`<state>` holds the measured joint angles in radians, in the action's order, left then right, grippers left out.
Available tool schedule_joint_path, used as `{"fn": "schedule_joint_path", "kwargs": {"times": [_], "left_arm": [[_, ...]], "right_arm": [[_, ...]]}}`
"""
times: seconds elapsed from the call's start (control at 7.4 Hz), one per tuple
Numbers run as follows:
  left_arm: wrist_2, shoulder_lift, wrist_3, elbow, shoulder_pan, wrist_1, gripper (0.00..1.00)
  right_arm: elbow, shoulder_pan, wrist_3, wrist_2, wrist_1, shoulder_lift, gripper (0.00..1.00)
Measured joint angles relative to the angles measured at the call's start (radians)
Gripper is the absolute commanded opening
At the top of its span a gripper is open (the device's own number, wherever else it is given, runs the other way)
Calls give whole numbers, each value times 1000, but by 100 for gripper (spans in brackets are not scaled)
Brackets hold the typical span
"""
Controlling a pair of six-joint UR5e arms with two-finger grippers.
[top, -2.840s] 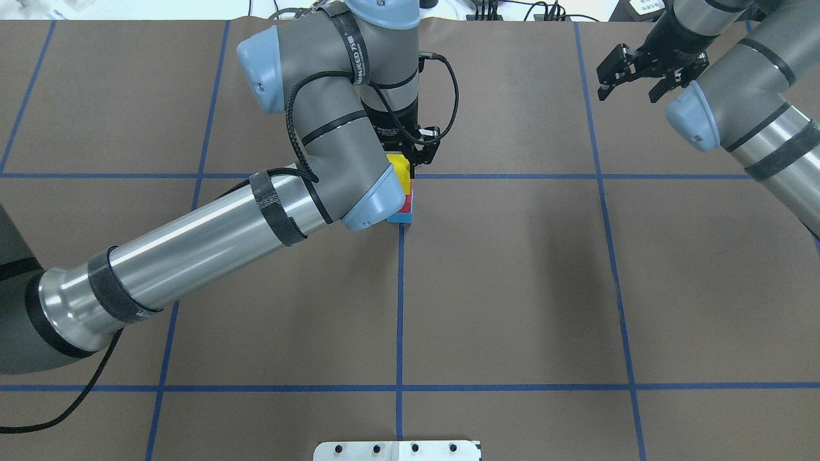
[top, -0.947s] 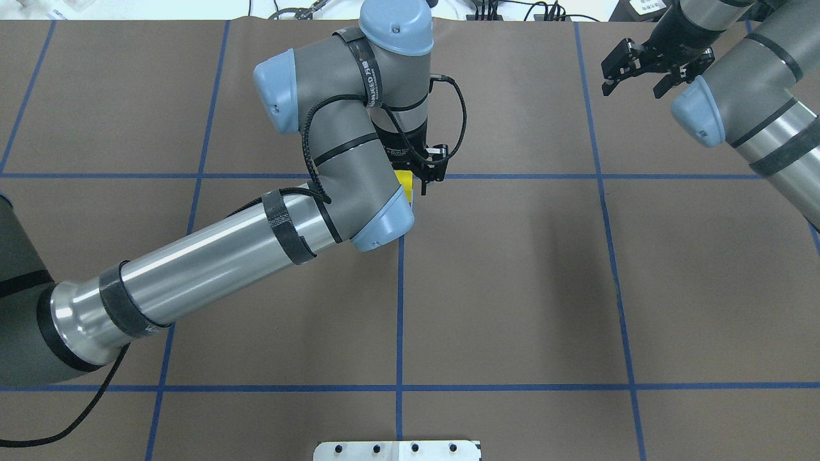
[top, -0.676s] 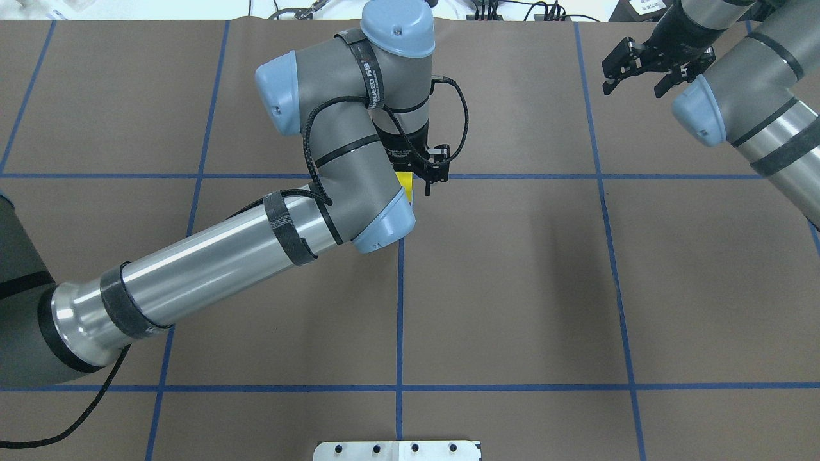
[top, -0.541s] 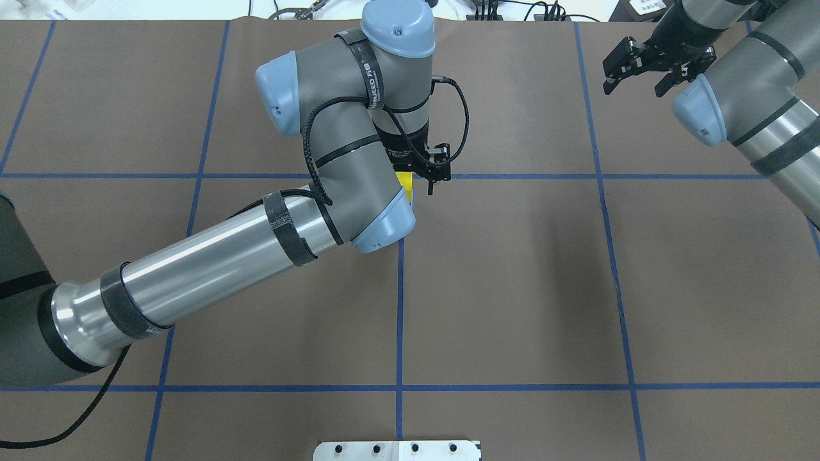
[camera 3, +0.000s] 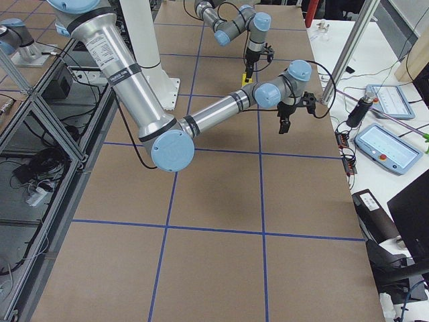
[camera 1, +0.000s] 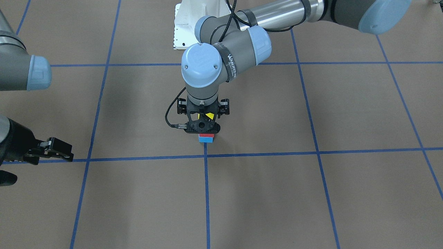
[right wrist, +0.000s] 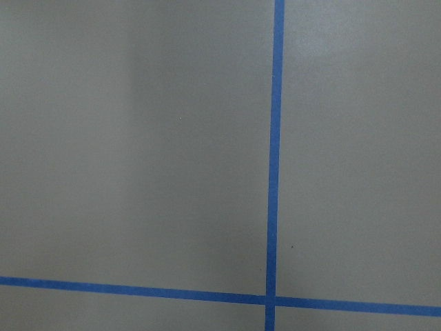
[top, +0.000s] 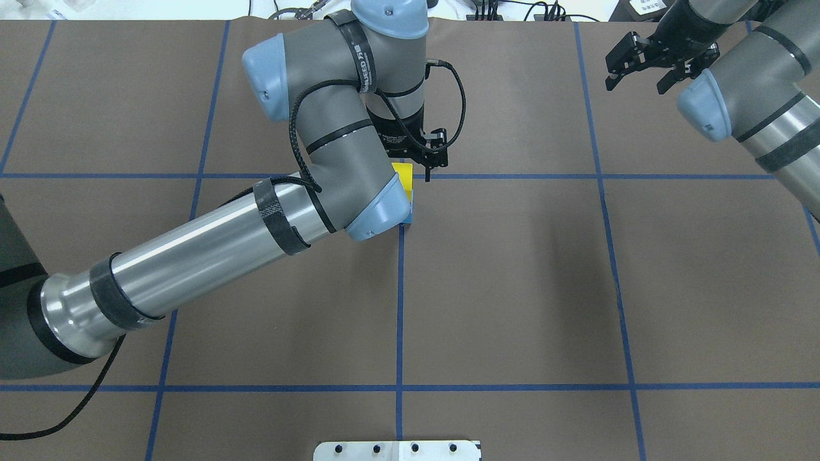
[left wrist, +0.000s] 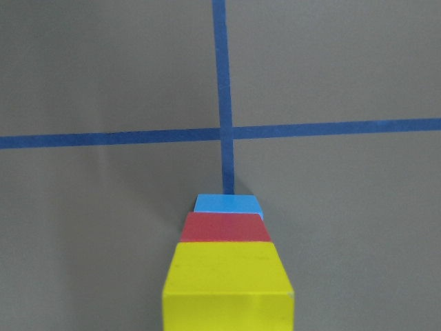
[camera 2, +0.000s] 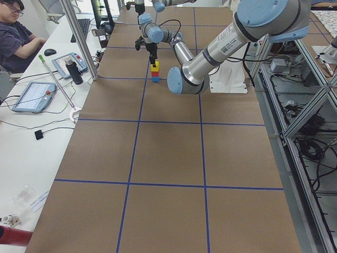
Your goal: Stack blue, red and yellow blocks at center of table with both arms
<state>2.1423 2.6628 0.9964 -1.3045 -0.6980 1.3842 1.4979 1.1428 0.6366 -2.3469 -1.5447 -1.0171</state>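
Note:
A stack stands by the centre tape cross: blue block (camera 1: 206,140) at the bottom, red block (camera 1: 206,135) in the middle, yellow block (top: 403,175) on top. The left wrist view looks down on it: yellow (left wrist: 227,284), red (left wrist: 226,227), blue (left wrist: 228,204), with no fingers touching. My left gripper (camera 1: 203,119) hangs straight above the stack, jaws spread wide, open and empty. My right gripper (top: 647,63) is open and empty, far off at the table's back right corner.
The left forearm and elbow (top: 359,192) hide most of the stack from overhead. A white base plate (top: 397,450) sits at the near table edge. An operator and tablets are beside the table (camera 2: 18,42). Blue tape lines grid the brown surface.
The left arm has lifted and drawn back a little from the stack, which stands unmoved. The right gripper has drifted slightly farther to the back right.

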Motion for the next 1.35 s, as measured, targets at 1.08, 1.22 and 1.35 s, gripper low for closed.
{"fn": "schedule_joint_path", "kwargs": {"times": [1.08,1.22,1.35], "left_arm": [[33,-765,-607,-576,-467,-61,100],[35,-818,-656,-522,-540,-10,100],[39,-863,-695,-451,-604,72,100]], "right_arm": [[1,135,-260,-28,4,-173,99],[3,185,-339,-57,4,-236,99],[2,229,-389,-76,4,-287,99]]}}
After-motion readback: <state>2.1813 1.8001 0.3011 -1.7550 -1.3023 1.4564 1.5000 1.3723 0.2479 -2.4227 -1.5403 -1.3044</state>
